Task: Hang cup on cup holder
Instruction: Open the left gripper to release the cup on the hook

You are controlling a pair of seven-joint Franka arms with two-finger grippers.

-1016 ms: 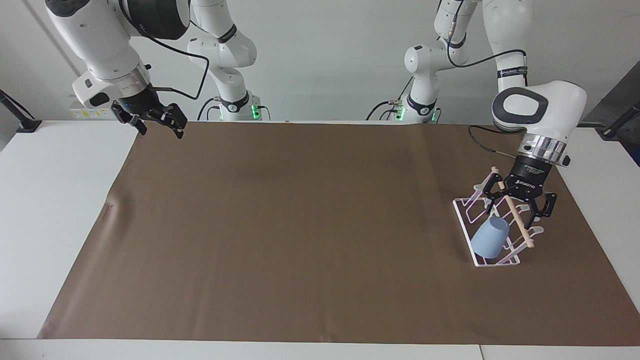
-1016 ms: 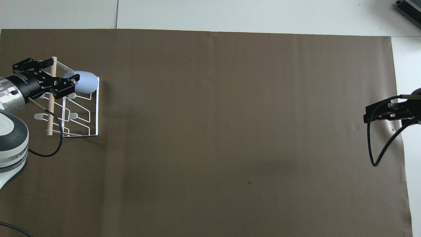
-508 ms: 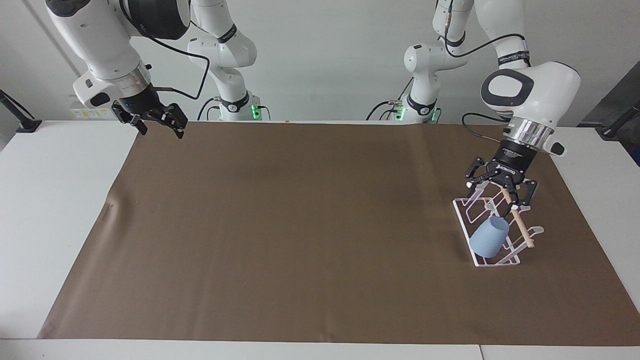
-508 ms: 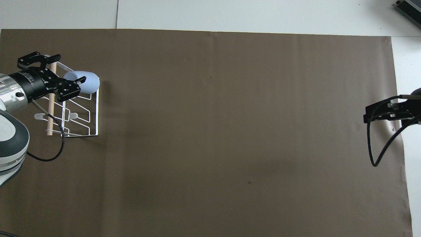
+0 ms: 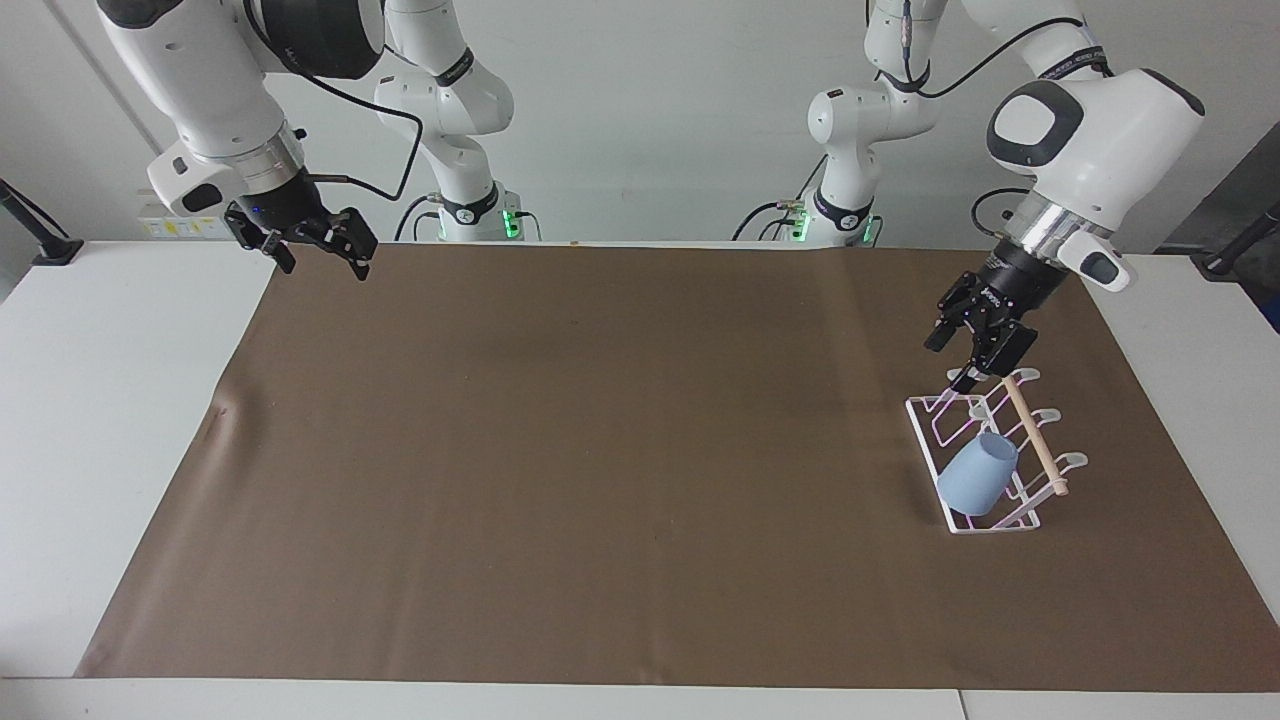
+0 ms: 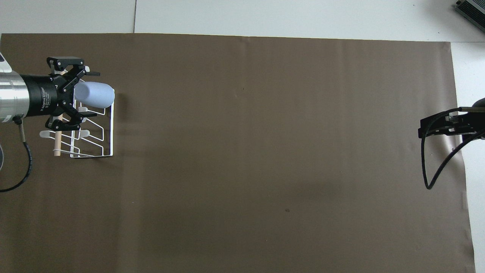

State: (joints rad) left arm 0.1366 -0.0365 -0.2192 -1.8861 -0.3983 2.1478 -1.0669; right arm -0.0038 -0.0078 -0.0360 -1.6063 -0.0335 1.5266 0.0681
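Cup [image 5: 978, 474] hung tilted on rack [image 5: 1040, 462], near the mat's [image 5: 600, 450] left-arm end. Left gripper [image 5: 968, 352] above rack, fingers wide, empty. Right gripper [image 5: 318, 248] waits over mat's other end, fingers wide

A matt light blue cup [image 5: 979, 474], smooth like plastic, sits on a white-coated wire rack [image 5: 985, 450] topped by a pale wooden dowel [image 5: 1036, 436]; beneath lies a matt brown paper-like sheet [image 5: 620, 450], faintly creased, over a smooth white table [image 5: 100, 400].
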